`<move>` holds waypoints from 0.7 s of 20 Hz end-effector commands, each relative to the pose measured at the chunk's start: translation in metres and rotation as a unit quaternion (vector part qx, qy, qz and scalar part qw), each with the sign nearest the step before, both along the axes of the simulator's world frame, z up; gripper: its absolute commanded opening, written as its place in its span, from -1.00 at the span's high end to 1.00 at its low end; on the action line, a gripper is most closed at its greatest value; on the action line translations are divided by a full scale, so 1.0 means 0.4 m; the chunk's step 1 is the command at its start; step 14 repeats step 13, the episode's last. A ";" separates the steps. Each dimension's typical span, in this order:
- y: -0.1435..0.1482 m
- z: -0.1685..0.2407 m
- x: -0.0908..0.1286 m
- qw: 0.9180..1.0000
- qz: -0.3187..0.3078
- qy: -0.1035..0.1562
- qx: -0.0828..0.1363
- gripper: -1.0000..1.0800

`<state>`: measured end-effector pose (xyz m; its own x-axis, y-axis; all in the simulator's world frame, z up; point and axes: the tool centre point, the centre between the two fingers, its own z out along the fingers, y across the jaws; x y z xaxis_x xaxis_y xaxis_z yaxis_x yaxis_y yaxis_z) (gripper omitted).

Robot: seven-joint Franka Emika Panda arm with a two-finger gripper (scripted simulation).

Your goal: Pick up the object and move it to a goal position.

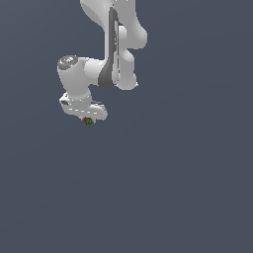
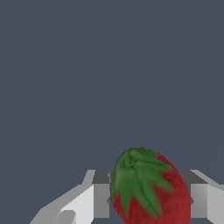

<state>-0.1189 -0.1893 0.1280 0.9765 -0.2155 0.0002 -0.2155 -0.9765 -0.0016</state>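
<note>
The object is a small red strawberry-like blob with a green patch. In the exterior view the object (image 1: 88, 120) peeks out just under the white gripper (image 1: 89, 117), far smaller than the hand. In the wrist view the object (image 2: 151, 188) fills the space between the two grey fingers (image 2: 101, 197), one on each side, both pressed against it. The gripper (image 2: 148, 199) is shut on the object. The fingertips are hidden in the exterior view by the hand.
The white arm (image 1: 116, 44) comes down from the top of the exterior view. A plain dark grey-blue surface (image 1: 173, 188) fills the background in both views. No other objects or goal marker show.
</note>
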 end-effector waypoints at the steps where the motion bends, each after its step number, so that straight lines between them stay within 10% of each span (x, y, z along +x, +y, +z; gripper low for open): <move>1: -0.042 0.037 -0.026 1.000 0.001 0.000 0.000 1.00; 14: -0.137 0.115 -0.074 1.000 0.001 0.000 -0.001 1.00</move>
